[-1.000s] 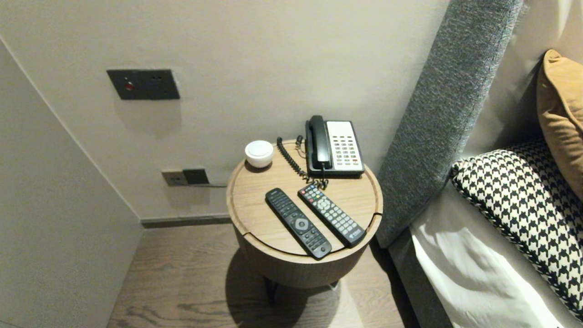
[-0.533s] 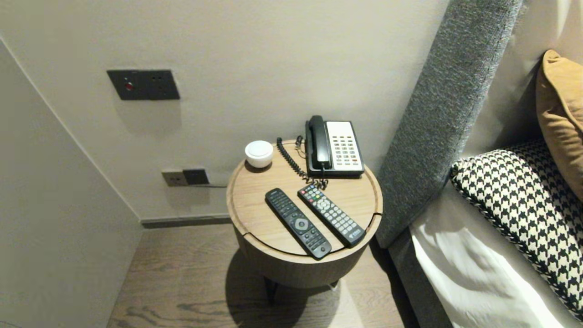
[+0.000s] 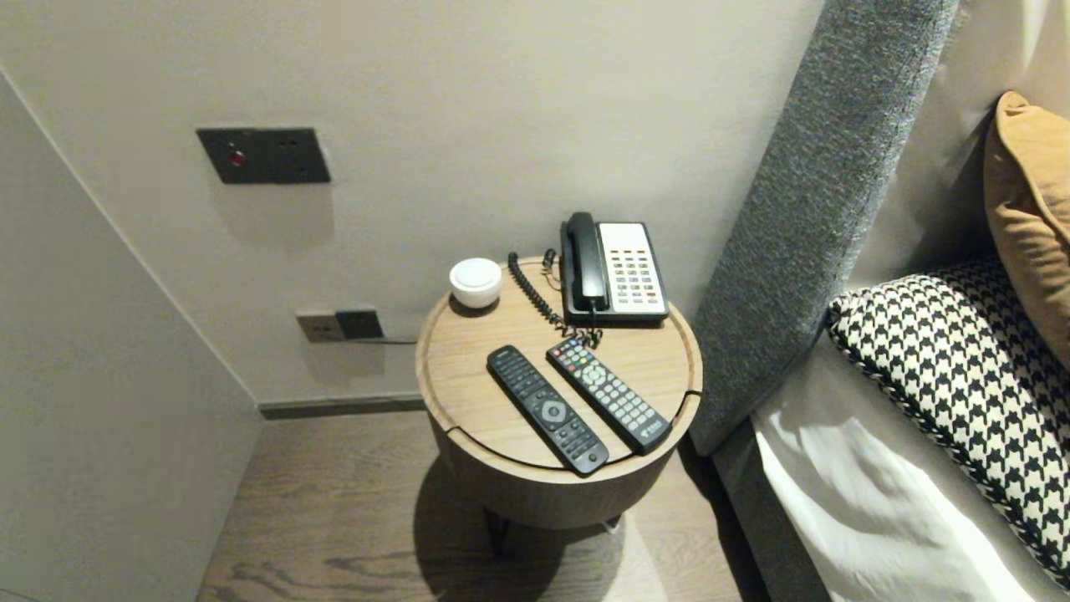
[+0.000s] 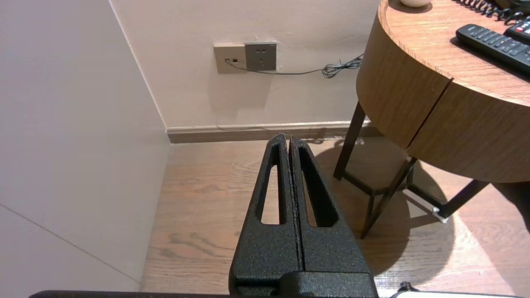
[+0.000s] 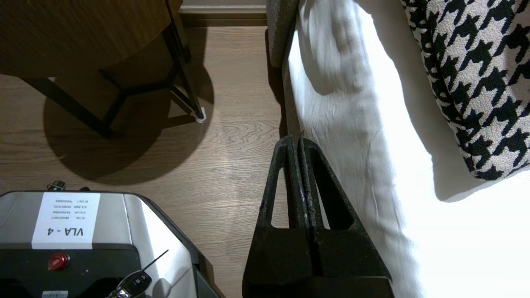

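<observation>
Change: nothing has shifted in the head view over the last second; every item on the counter [image 3: 464,380] lies where it lay.
Left end effector [image 4: 288,138]: closed and empty, fingers pressed together, low above the wooden floor [image 4: 207,186], near the counter's left flank and well apart from everything on top of it.
Wall: dark switch panel [image 3: 262,155] up high, socket pair [image 3: 341,324] low, behind the counter's left side.
Counter: round and wooden on dark legs, between the wall corner and the bed; white dish [image 3: 476,282] at the back left, phone [image 3: 614,272] at the back right, its coiled cord between them.
Remotes: left remote [image 3: 547,410] and right remote [image 3: 608,395], both black, lie angled side by side on the front half.
Right end effector [image 5: 299,138]: closed, gripping nothing, over the floor, tips just beside the white sheet [image 5: 352,103], with the robot's grey base [image 5: 136,223] near.
Bed: grey headboard [image 3: 819,209], houndstooth pillow [image 3: 961,376], mustard cushion [image 3: 1028,209] furthest right.
</observation>
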Tool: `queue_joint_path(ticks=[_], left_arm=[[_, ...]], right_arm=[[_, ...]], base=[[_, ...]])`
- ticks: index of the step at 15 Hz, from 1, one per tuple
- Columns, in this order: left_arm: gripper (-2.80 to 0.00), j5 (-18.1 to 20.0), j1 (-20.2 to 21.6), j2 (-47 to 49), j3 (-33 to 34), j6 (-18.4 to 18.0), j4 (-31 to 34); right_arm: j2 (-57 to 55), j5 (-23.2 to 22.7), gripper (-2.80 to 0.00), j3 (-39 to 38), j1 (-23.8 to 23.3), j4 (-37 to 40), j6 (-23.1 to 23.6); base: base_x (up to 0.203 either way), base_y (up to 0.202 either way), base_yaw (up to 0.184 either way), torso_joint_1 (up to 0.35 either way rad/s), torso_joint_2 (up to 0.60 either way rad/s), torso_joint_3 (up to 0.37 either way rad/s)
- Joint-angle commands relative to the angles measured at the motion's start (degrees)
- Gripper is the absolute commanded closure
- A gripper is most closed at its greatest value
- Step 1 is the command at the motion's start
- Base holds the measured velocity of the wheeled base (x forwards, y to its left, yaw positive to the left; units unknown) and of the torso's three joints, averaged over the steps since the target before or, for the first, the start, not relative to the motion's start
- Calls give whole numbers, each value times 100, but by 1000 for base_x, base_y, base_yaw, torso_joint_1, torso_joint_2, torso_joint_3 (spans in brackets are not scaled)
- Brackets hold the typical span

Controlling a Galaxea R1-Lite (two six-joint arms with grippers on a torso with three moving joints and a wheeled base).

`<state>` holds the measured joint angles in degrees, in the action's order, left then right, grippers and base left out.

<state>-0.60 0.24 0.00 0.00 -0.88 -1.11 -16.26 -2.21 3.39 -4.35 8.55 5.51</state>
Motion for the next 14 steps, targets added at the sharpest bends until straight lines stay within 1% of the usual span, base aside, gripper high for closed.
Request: queue_joint_path(ticks=[1, 6, 8, 9, 11, 14], left_arm=[[0, -2, 2, 0, 0, 0, -3], [0, -2, 2, 0, 0, 0, -3], [0, -2, 2, 0, 0, 0, -3], [0, -2, 2, 0, 0, 0, -3], [0, -2, 2, 0, 0, 0, -3], [0, -2, 2, 0, 0, 0, -3]], right_arm=[[-8, -8, 0, -5, -6, 17, 42], [-9, 1, 0, -8, 13, -2, 56], [-3, 6, 0, -72, 8, -62, -50], [7, 43, 0, -169, -10, -331, -58], [10, 85, 0, -525, -13, -1332, -73], [18, 98, 0, -567, -13, -1373, -173]], base=[[0, 0, 0, 0, 0, 0], [0, 0, 0, 0, 0, 0], [0, 0, 0, 0, 0, 0], [0, 0, 0, 0, 0, 0], [0, 0, 0, 0, 0, 0], [0, 0, 0, 0, 0, 0]])
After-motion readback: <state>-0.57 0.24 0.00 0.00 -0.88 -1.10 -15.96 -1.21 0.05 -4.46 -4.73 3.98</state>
